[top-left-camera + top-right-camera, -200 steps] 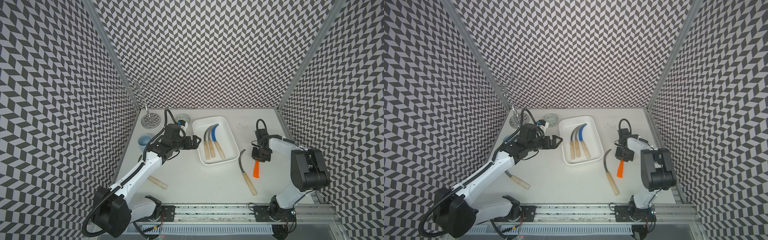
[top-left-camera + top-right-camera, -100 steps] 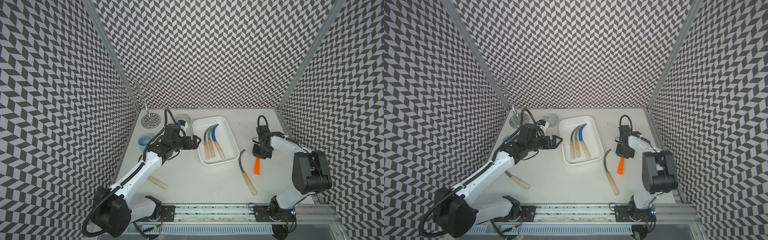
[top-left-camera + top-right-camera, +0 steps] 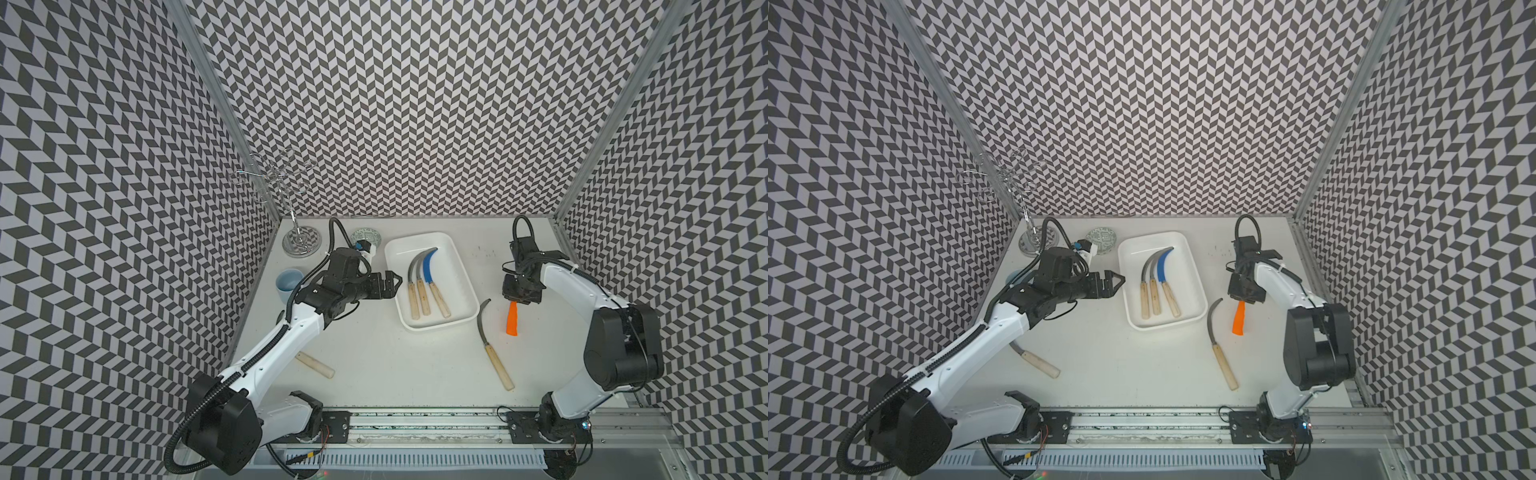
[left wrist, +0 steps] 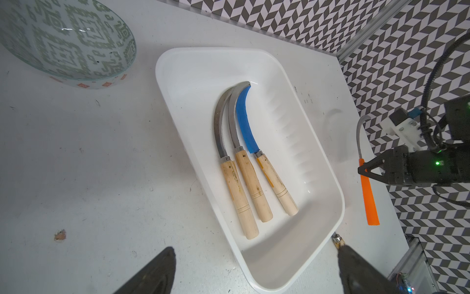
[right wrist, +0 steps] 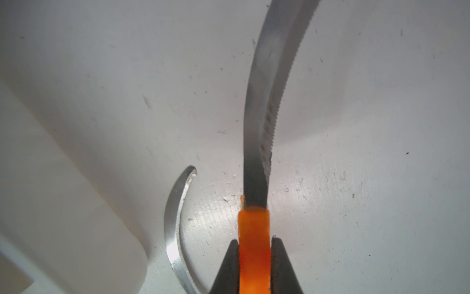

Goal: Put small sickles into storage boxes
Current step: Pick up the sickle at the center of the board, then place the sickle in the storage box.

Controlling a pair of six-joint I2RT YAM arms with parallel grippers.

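Note:
The white storage box (image 3: 455,266) (image 3: 1185,266) sits mid-table and holds three small sickles side by side, two grey-bladed and one blue-bladed (image 3: 430,266) (image 4: 244,122). My right gripper (image 3: 519,297) (image 5: 254,244) is shut on the orange handle (image 5: 254,229) of a sickle (image 3: 513,320), right of the box; its grey blade (image 5: 264,101) points away. A grey sickle with a wooden handle (image 3: 492,353) (image 3: 1219,353) lies on the table between box and orange handle. Another wooden handle (image 3: 316,365) shows under my left arm. My left gripper (image 3: 397,282) (image 4: 254,254) stands open beside the box's left rim.
A patterned bowl (image 3: 365,237) (image 4: 66,40), a light-blue mug (image 3: 289,282) and a wire stand (image 3: 301,243) are at the back left. The arms' rail (image 3: 415,419) runs along the front edge. Patterned walls close in three sides.
My right gripper has shifted slightly toward the back with the orange-handled sickle in it, and the right arm's elbow has changed pose. The left arm has not moved.

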